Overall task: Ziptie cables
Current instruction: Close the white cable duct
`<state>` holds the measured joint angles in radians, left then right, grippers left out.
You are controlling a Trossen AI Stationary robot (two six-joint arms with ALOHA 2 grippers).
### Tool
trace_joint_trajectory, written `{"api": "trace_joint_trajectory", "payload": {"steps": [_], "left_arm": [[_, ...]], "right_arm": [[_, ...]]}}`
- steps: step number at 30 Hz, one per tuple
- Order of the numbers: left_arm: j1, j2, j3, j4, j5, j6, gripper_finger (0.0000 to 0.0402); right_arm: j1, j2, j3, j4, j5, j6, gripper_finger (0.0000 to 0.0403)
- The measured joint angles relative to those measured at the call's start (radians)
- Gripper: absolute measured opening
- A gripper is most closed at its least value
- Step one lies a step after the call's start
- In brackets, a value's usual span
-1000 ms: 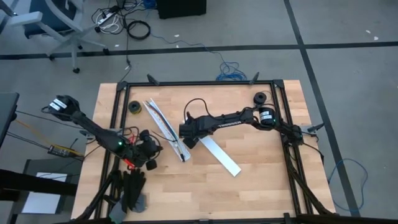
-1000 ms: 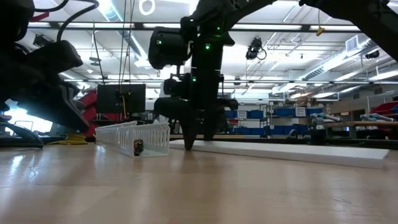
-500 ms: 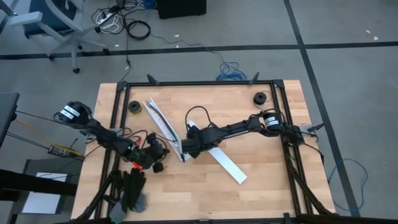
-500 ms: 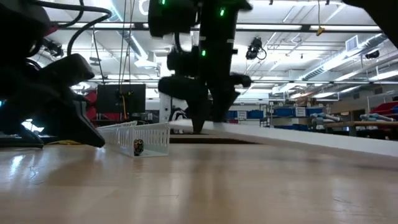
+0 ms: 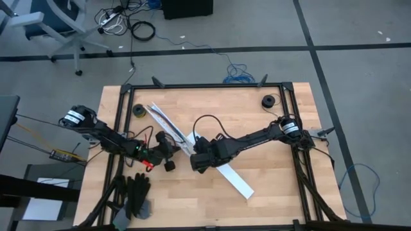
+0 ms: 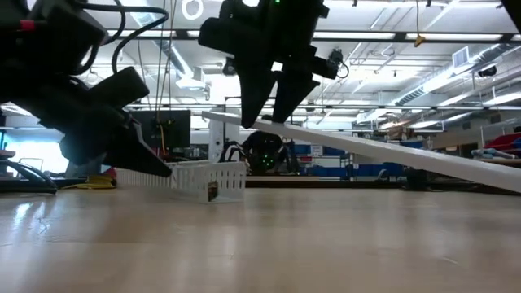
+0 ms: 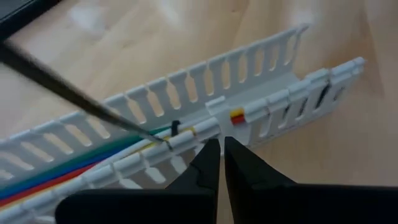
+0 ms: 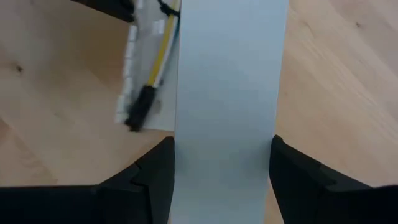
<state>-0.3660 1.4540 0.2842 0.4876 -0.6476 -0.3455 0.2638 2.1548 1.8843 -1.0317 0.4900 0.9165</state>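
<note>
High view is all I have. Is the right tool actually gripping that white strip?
Observer: Yes. The right wrist view shows the right tool clamping the white strip by both edges.
Operator: Lying flat?
Observer: No. The low view shows it tilted, with the gripped end raised.
Operator: Left tool?
Observer: The left tool is shut, with its tips at the slotted channel where the cables lie.

Cables (image 7: 56,171) cut off by edge

Bright overhead light, blurred wrist views
</note>
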Motion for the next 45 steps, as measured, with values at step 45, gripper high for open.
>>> {"api": "trace_joint_trajectory", "payload": {"steps": [45], "left_arm": [[0.013,-0.001,0.006,0.017,0.047,0.005,0.0000]], "right_arm": [[0.002,0.003,-0.116,0.221,-0.260,0.000,0.0207]]}}
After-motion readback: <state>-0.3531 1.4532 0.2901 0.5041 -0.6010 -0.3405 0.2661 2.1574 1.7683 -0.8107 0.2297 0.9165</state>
